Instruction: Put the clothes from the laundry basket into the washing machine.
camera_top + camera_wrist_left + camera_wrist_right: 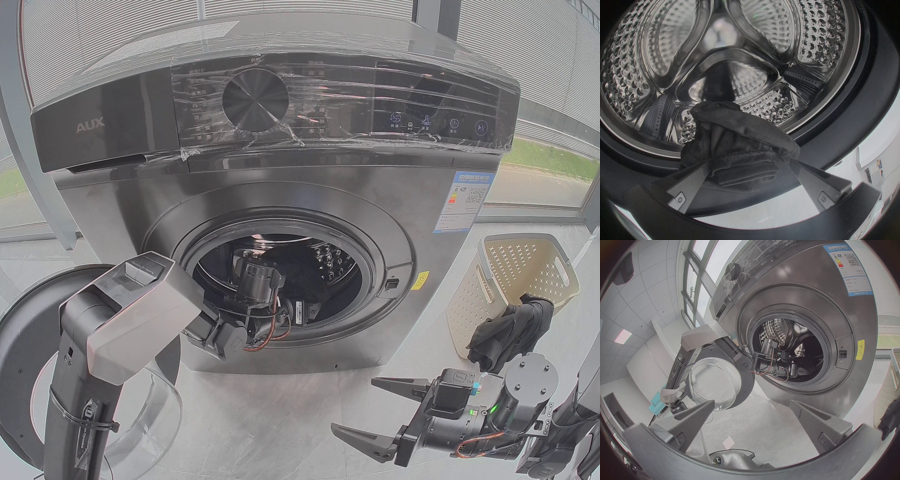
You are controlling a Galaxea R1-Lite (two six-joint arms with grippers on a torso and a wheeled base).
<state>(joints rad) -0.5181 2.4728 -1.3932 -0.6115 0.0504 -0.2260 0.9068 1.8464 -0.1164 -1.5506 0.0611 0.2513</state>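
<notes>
I see the washer (350, 206) filling the head view, its door (25, 331) open at lower left. My left arm is inside the drum (725, 47). The left gripper (749, 164) has its fingers spread wide, with a black garment (737, 137) bunched between them at the drum's lower front lip. At lower right the right gripper (355, 405) hangs with fingers apart. The basket (519, 262) stands right of the washer, a dark cloth (512, 331) draped over its rim.
</notes>
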